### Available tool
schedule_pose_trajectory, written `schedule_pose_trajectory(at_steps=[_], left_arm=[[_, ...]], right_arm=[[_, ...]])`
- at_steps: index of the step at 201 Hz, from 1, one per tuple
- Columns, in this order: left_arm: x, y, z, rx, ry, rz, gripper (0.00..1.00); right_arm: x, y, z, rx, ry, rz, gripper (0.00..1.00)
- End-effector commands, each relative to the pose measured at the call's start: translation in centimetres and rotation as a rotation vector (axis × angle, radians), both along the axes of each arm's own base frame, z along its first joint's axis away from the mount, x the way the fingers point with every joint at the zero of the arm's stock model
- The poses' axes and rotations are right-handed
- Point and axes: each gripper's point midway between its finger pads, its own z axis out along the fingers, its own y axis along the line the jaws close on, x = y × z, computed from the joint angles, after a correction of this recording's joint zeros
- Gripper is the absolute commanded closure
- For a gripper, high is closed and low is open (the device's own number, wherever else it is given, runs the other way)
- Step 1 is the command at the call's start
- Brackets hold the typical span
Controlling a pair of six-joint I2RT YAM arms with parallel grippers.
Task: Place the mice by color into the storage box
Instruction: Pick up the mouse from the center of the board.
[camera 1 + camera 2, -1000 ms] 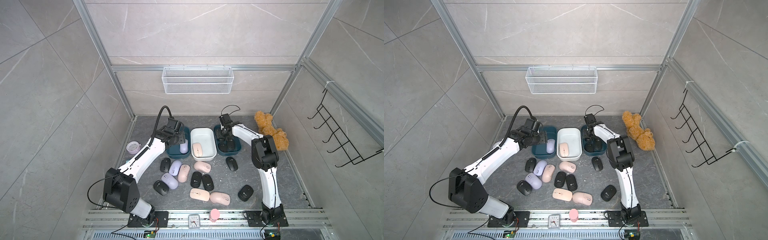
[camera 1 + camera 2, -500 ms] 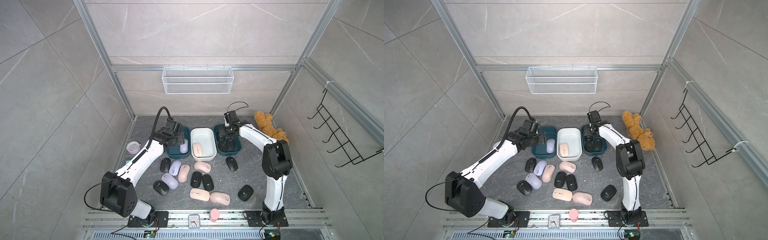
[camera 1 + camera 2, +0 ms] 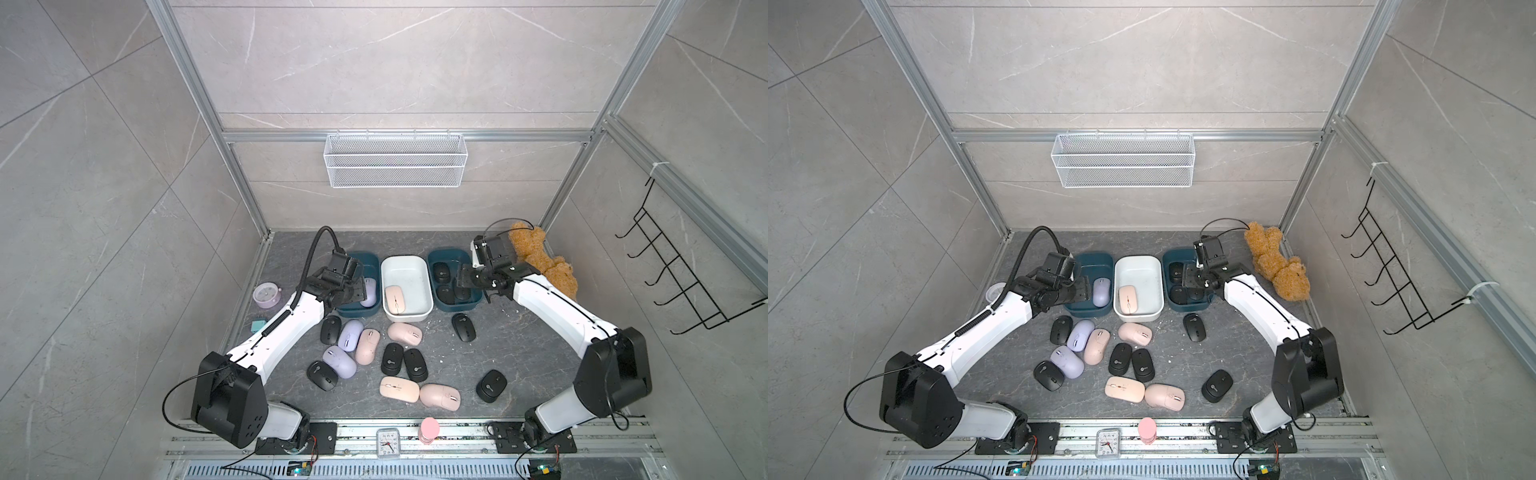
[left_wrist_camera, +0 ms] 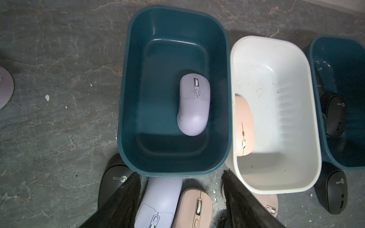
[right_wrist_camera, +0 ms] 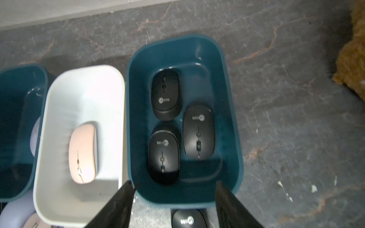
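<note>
Found left gripper (image 4: 180,173) parted and empty at lower centre of its wrist view, by rim of left teal bin (image 4: 126,98), and right gripper (image 5: 173,182) likewise by right teal bin (image 5: 229,138). Noted loose mice (image 3: 392,358), black, pink, lavender, on floor (image 3: 519,357), lower centre of both top views. Beyond, logged one lavender mouse (image 4: 194,104) in left teal bin, one pink mouse (image 5: 84,152) in white bin (image 5: 59,118), three black mice (image 5: 166,94) in right teal bin.

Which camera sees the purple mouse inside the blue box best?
The left wrist view: the purple mouse lies unobstructed, scroll wheel plain. In both top views it is small. The right wrist view shows only a sliver behind the white box.
</note>
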Motion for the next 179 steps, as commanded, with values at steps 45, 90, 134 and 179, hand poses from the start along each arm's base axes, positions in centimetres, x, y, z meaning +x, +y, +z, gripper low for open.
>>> schedule_pose_trajectory(at_steps=[45, 90, 134, 179], left_arm=[[-0.9, -1.7, 1.4, -0.082, -0.089, -0.041, 0.32], [-1.8, -3.1, -1.0, -0.093, -0.074, -0.040, 0.32], [-2.1, -4.9, -2.2, -0.096, -0.029, -0.071, 0.32], [-2.6, -4.8, -2.5, -0.093, -0.017, -0.062, 0.32]], right_arm=[[-7.5, -1.1, -4.1, 0.029, 0.064, 0.007, 0.33], [-10.3, -1.0, -8.2, 0.052, 0.112, 0.009, 0.34], [-10.7, -0.1, -10.8, 0.029, 0.150, 0.034, 0.34], [-10.1, 0.1, -12.3, 0.002, 0.163, 0.045, 0.35]])
